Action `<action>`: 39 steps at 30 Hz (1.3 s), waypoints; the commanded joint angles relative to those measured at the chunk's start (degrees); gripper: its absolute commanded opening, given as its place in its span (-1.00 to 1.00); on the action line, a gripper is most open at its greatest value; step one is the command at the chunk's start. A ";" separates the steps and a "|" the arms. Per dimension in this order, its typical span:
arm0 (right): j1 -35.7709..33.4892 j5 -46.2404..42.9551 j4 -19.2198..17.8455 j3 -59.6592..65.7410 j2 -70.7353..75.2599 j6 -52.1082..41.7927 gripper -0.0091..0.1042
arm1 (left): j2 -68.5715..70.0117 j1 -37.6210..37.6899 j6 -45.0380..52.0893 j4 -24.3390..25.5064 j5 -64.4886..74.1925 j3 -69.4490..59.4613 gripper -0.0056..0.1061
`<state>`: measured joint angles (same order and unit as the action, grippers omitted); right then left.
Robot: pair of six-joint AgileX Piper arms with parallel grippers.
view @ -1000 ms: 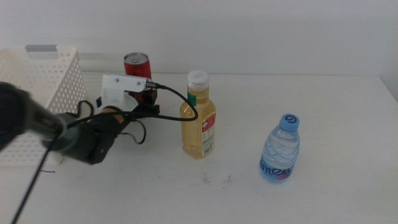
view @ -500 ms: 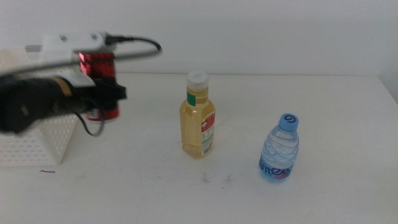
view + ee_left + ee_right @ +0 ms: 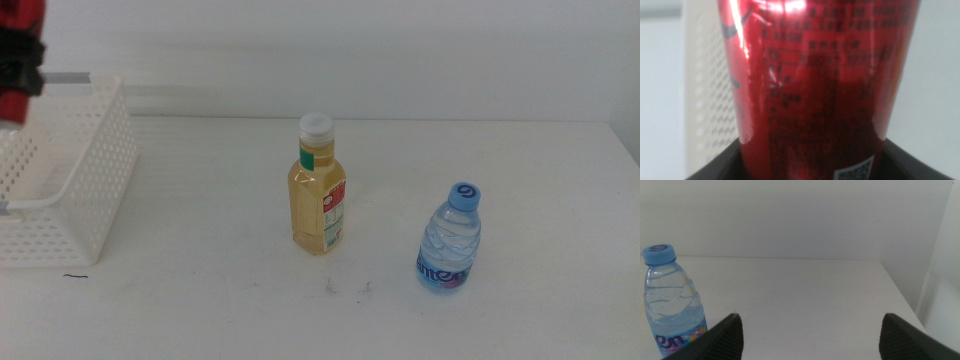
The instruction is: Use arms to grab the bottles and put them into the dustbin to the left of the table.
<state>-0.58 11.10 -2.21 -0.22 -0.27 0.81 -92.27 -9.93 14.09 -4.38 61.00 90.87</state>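
My left gripper (image 3: 20, 65) hangs at the far left, above the white perforated dustbin (image 3: 75, 195), and is shut on the slim red can (image 3: 22, 12). The left wrist view is filled by that can (image 3: 815, 85), gripped low between both dark jaws of the left gripper (image 3: 815, 162), with the dustbin wall (image 3: 705, 95) behind. A yellow-liquid bottle (image 3: 318, 190) with a white cap stands upright mid-table. Right of it stands a blue-capped water bottle (image 3: 450, 240). My right gripper (image 3: 812, 335) is open with nothing between its jaws; the water bottle (image 3: 672, 305) stands ahead, to one side.
The white table (image 3: 200, 290) carries small dark scuff marks near its front middle. A plain white wall runs behind it. The table's right edge shows at the far right. The right arm is out of the middle view.
The left gripper has risen and swung left with the red can, from beside the dustbin to above it. Both bottles have stayed put.
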 commanded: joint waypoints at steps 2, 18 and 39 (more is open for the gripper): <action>0.24 -0.76 -0.48 0.22 0.27 -0.40 0.59 | -6.38 -3.54 3.02 -0.10 4.39 4.88 -0.93; 0.24 -0.76 -0.48 0.22 0.27 -0.40 0.59 | -23.71 -4.95 2.41 2.17 -0.05 5.72 -0.55; 0.24 -0.76 -0.48 0.22 0.27 -0.40 0.59 | -0.24 4.37 0.65 2.77 0.32 1.59 0.78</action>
<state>-0.58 11.10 -2.21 -0.22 -0.27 0.81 -97.26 -7.16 15.42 -0.75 61.10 93.97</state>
